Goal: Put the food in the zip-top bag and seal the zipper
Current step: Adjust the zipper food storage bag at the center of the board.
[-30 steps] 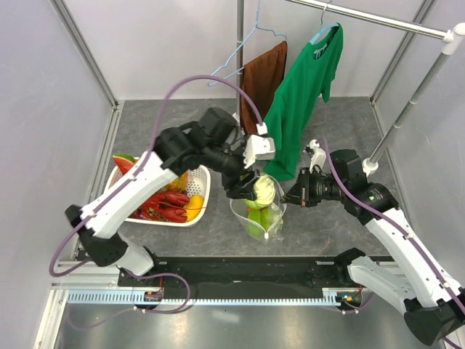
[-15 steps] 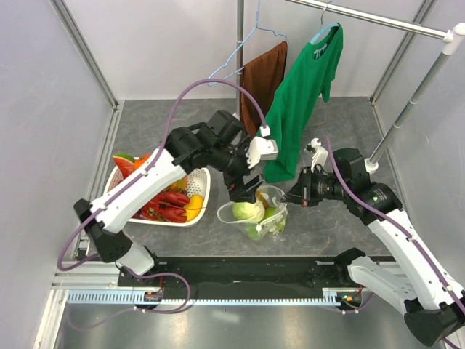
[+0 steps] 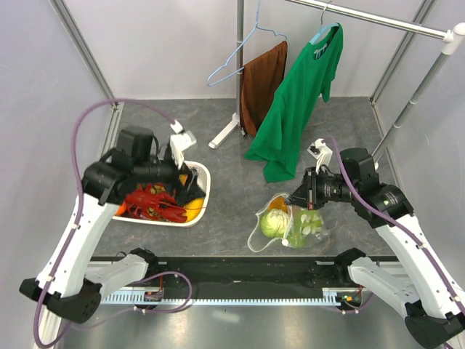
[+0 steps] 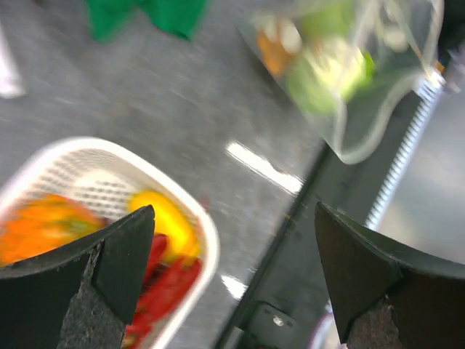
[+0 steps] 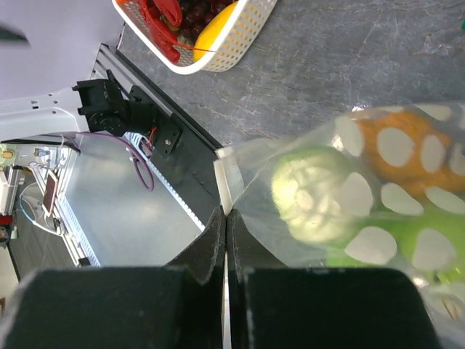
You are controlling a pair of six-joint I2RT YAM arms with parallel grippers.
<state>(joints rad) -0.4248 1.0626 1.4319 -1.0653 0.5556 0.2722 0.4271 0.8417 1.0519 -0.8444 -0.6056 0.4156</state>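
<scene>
Above the white basket [image 3: 201, 190], our left gripper [image 4: 232, 218] hangs with jaws spread wide and nothing between them. Red lobsters [image 3: 154, 203] and a yellow piece [image 3: 193, 209] lie below it. Our right gripper [image 5: 225, 220] is clenched on the zip-top bag [image 3: 299, 237] at its edge, beside the zipper [image 5: 222, 174]. The bag rests right of the basket, cabbage [image 3: 274, 225] inside. We judge loading is midway: next comes a descent onto 1 lobster.
</scene>
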